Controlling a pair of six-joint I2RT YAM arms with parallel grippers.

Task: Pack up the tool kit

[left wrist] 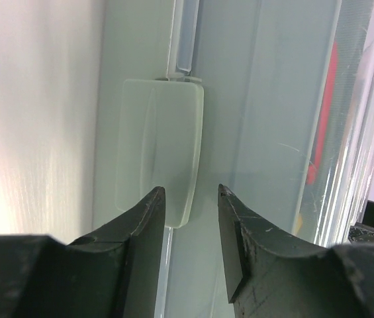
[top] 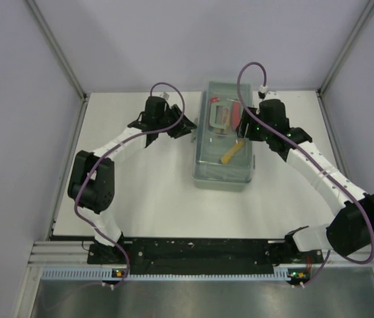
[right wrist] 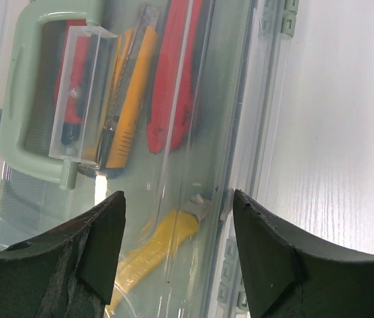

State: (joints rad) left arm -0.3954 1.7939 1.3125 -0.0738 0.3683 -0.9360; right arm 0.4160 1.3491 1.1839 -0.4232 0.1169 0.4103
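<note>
A: Where's the toolbox (top: 221, 171)?
B: Closed, mid desk (top: 150, 199), btwn both arms. L end effector (left wrist: 190, 192) part open, empty, w/ side latch (left wrist: 160, 146) just ahead of its tips.
A: R?
B: R end effector (right wrist: 179, 199) part open, empty, over box's right rim. Yellow knife (right wrist: 167, 240) inside, right below it.

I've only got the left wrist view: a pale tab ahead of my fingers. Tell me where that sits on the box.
Observer: About midway along the toolbox's left long side; the left gripper faces it from beside the box.
Operator: Report the right arm.
Observer: The right gripper hangs over the toolbox's right edge, jaws open, holding nothing.
Operator: Tell me what's inside.
Observer: Under the clear lid lie red utility knives and a yellow knife.
</note>
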